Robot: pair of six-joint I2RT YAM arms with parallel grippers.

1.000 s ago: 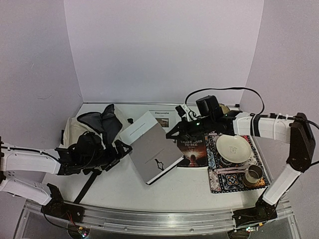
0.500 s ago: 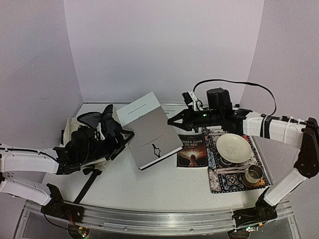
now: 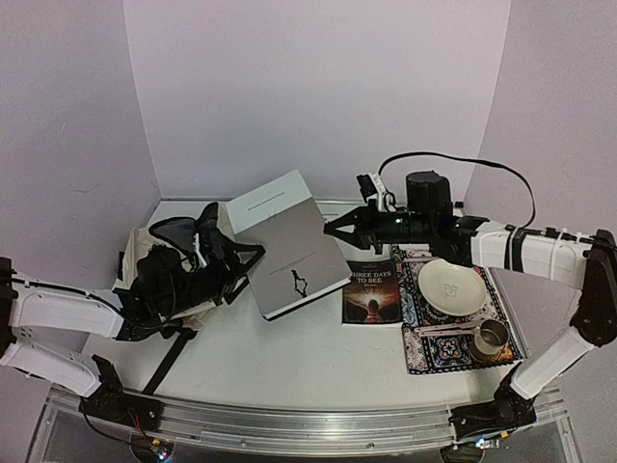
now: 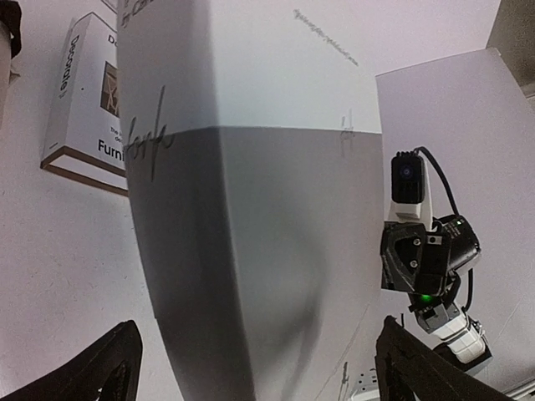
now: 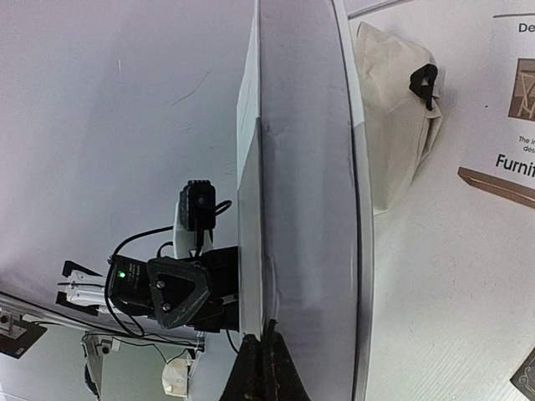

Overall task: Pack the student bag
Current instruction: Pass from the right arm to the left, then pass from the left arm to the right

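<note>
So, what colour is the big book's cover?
The big book is white along the top and grey below; the top external view shows it best.

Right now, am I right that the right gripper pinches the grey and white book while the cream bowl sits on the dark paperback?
No: the cream bowl sits on the patterned mat beside the dark paperback, as the top external view shows. The right gripper does pinch the grey and white book.

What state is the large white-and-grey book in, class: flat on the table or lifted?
Lifted and tilted: the right arm's shut jaws pinch one edge, holding the large white-and-grey book slanted above the white table.
</note>
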